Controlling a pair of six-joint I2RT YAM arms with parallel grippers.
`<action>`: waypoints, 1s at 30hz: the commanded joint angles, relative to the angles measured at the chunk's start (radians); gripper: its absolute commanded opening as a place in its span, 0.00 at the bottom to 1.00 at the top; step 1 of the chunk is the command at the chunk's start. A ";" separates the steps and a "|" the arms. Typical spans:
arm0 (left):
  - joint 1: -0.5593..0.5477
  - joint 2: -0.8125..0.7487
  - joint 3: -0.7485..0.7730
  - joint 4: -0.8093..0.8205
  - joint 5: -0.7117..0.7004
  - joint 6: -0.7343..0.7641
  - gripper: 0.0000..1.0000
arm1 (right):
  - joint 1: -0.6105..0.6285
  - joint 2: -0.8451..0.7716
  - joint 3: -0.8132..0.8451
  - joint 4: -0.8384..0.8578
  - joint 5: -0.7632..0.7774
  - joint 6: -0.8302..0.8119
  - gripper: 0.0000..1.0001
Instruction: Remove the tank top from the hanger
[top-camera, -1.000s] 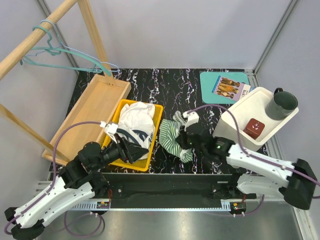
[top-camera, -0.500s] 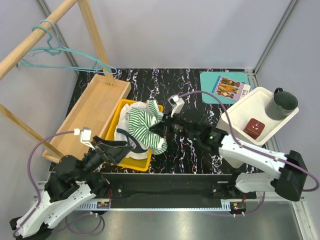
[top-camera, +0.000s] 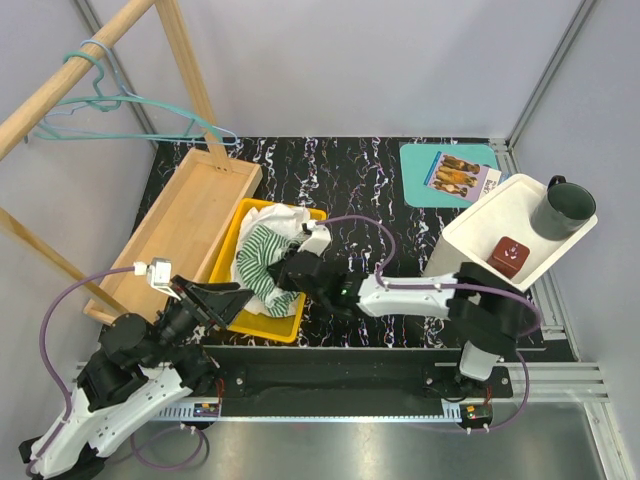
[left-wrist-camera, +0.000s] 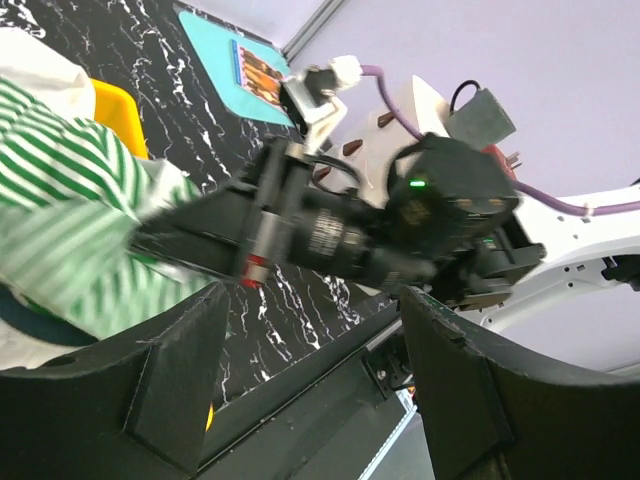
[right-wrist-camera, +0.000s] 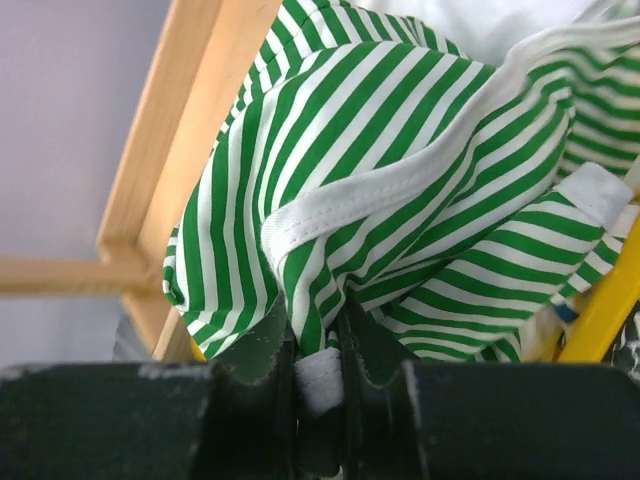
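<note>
The green-and-white striped tank top (top-camera: 262, 255) hangs bunched over the yellow bin (top-camera: 265, 328), off the hanger. My right gripper (top-camera: 283, 275) is shut on a fold of it. In the right wrist view the fabric (right-wrist-camera: 400, 170) and its white hem are pinched between the jaws (right-wrist-camera: 318, 375). The teal hanger (top-camera: 110, 100) hangs bare on the wooden rod at the top left. My left gripper (top-camera: 215, 300) is open and empty, just left of the bin's near corner. The left wrist view shows its spread fingers (left-wrist-camera: 180, 380) and the tank top (left-wrist-camera: 60, 200) at the left.
A white garment (top-camera: 290, 222) lies in the yellow bin under the tank top. A wooden tray (top-camera: 185, 220) lies left of the bin. A white tray (top-camera: 480, 225) with a dark mug (top-camera: 562, 208) and a red object stands at the right. A teal mat (top-camera: 450, 172) with a booklet lies behind.
My right gripper has carried the tank top left, from the black table to over the yellow bin. My left gripper has pulled back out of the bin toward the wooden tray.
</note>
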 joint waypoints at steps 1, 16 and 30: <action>-0.003 -0.079 0.051 -0.025 -0.037 0.013 0.72 | 0.004 0.161 0.137 -0.038 0.269 0.070 0.05; -0.003 -0.057 0.033 -0.062 -0.066 -0.033 0.74 | 0.039 0.126 0.138 -0.095 0.054 -0.222 0.77; -0.004 0.134 -0.038 0.119 0.075 -0.069 0.76 | 0.038 -0.491 -0.160 -0.227 0.028 -0.313 1.00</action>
